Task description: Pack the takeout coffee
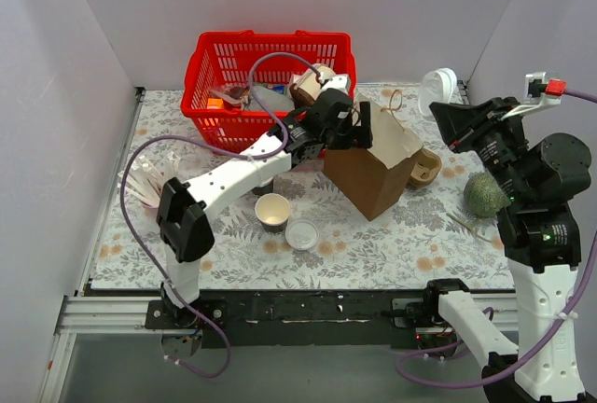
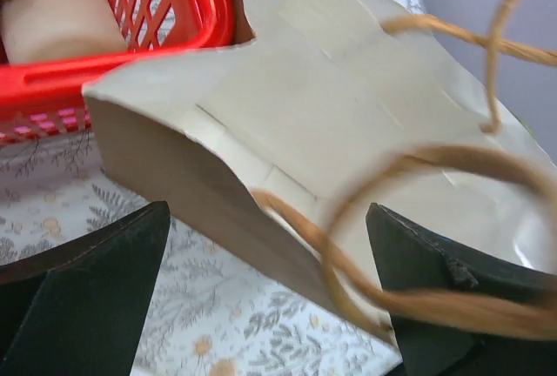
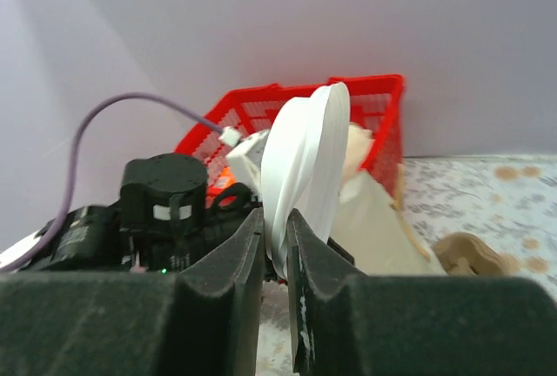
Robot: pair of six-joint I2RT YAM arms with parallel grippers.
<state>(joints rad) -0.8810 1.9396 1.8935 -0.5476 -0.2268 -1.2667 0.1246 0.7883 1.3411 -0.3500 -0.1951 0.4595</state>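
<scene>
- Hanging my left gripper (image 2: 268,211) at the mouth of the brown paper bag (image 2: 287,106), fingers spread wide, gripping nothing. A twine handle (image 2: 291,219) loops through the gap. Whether it touches a finger, I cannot tell.
- My right gripper (image 3: 275,219) is raised at the right side, well apart from the bag. It is pinched on the rim of a white plastic lid (image 3: 305,158), which shows edge-on in the wrist view.
- The takeout coffee is between neither pair of jaws, and I cannot make it out in any view.
- The bag's inside is hidden below the mouth; only a pale inner wall shows.
- On the table left of the bag stands a lidless cup (image 1: 272,209), with a loose lid (image 1: 301,233) just beside it.
- My left arm covers part of the red basket (image 1: 201,76).
</scene>
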